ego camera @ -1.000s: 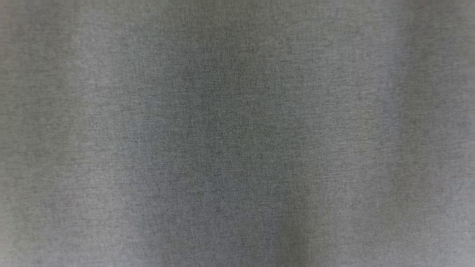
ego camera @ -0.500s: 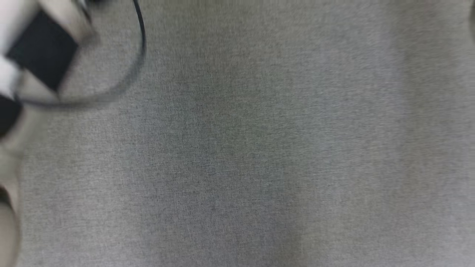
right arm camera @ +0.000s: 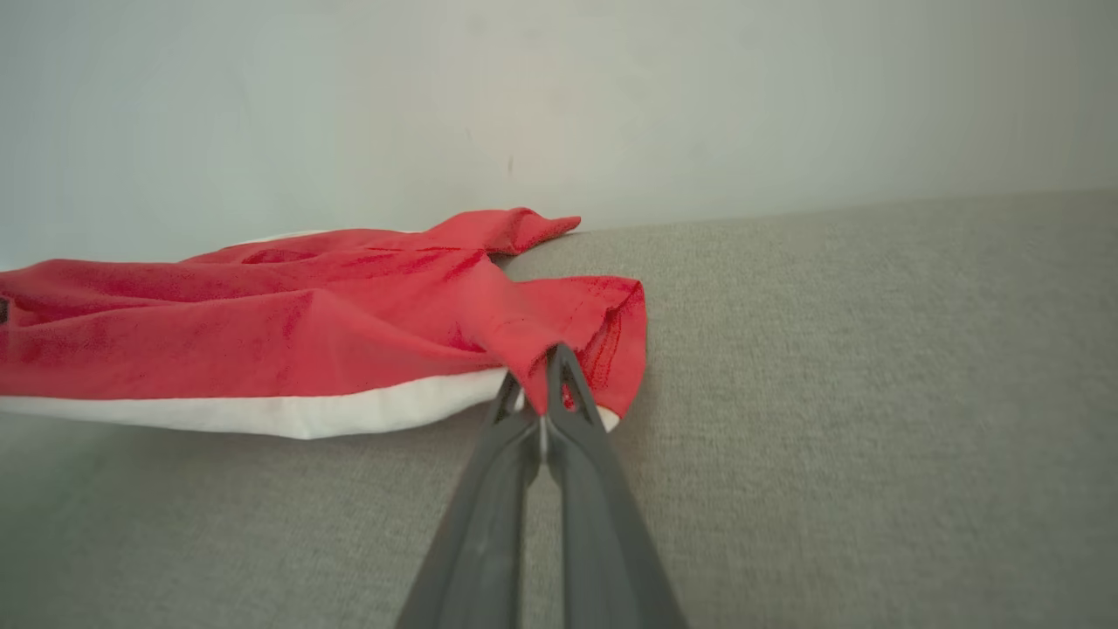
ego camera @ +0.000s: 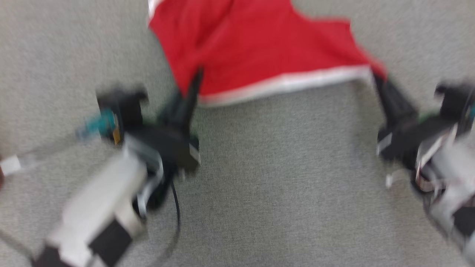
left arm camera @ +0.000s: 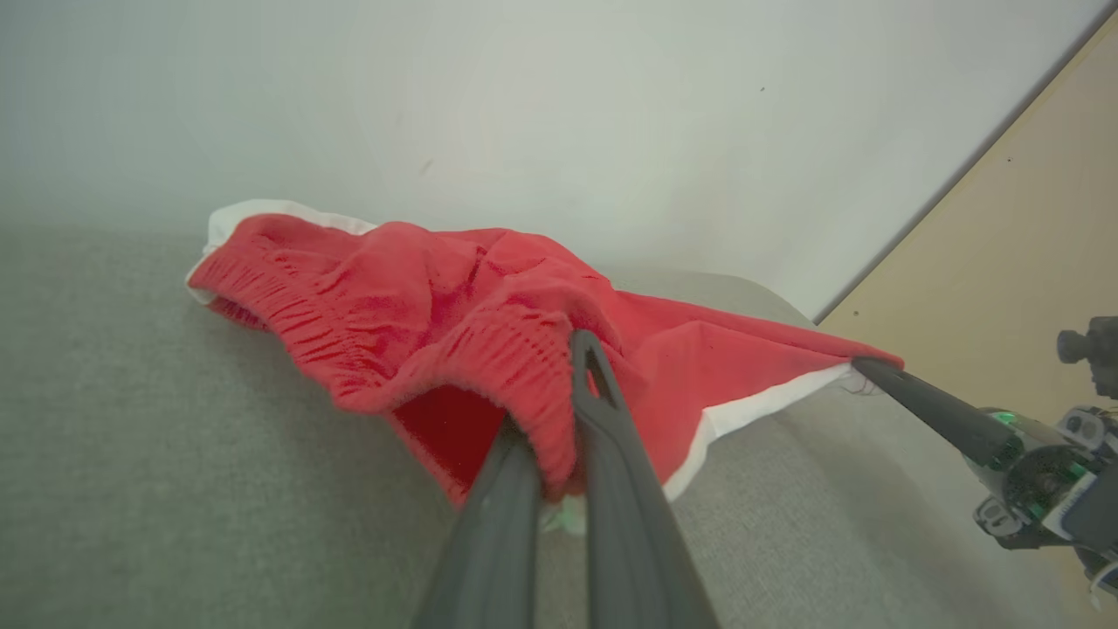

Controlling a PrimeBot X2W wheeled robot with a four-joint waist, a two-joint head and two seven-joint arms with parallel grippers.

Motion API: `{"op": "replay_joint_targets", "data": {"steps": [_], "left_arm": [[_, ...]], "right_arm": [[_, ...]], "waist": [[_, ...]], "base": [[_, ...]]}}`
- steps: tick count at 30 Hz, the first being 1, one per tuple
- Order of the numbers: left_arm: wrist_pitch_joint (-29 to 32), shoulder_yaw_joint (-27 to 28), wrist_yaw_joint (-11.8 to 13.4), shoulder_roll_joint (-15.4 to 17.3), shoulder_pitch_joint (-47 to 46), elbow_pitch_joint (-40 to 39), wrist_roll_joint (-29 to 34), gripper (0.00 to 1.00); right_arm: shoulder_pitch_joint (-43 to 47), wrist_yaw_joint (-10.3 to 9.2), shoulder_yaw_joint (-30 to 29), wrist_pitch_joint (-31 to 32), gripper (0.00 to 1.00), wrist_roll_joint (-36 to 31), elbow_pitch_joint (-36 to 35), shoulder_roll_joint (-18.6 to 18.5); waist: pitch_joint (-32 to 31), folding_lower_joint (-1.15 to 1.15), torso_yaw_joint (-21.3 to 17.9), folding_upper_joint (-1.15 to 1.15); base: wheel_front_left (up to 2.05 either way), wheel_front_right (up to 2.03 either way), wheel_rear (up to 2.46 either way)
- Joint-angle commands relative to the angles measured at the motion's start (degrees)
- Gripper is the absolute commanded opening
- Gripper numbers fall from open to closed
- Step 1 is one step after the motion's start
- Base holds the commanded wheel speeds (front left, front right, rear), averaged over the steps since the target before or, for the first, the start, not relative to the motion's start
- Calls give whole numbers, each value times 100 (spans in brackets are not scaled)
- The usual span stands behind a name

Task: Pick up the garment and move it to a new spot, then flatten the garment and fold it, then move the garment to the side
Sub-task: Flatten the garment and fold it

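A: Where is the garment, please?

B: The red cloth garment with a white edge band (ego camera: 256, 48) lies on the grey woven surface (ego camera: 278, 167), in the upper middle of the head view. That view is blurred, so I cannot read small details there. The white band runs along the near edge of the garment, between the two arms.

A: What does the left gripper do?

B: The left gripper (ego camera: 198, 76) is at the near left edge of the cloth. In the left wrist view its two dark fingers are closed narrow on a gathered, ribbed red rim of the garment (left arm camera: 419, 297), and the cloth is pinched between them at the left gripper (left arm camera: 555, 437). Behind the garment stands a pale wall (left arm camera: 524, 105), and at the right a tan board (left arm camera: 1031, 245).

A: And the right one?

B: The right gripper (ego camera: 380, 83) is at the near right corner. In the right wrist view the right gripper (right arm camera: 537, 384) has its fingers pressed together on a red corner fold, just beside the end of the white band. The garment (right arm camera: 262, 332) spreads from there to the left, low on the grey surface. The left wrist view also shows the right gripper (left arm camera: 873, 371) touching that corner.
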Motion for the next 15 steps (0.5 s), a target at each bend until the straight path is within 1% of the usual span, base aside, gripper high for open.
{"op": "replay_joint_targets", "data": {"steps": [1,8,12,15], "left_arm": [[-17,143,58,-26,513,-156,80,0],[-18,425,82,-169,2218,-607,368,0],[-18,485,72,-220,2886,-646,449,0],[-18,511,17,-234,3282,-624,504,0]], "right_arm": [[439,-13,-63,-19,0,-29,-113,-40],[2033,-13,-476,-14,0,-172,-531,65],[2932,-13,-714,-13,0,-207,-750,186],[3556,-13,-963,4,0,-211,-907,272]], "waist": [[-503,2,-26,1],[-970,2,34,1],[-1226,2,108,1],[-1369,2,177,1]], "base": [[0,0,0],[0,0,0],[0,0,0],[0,0,0]]}}
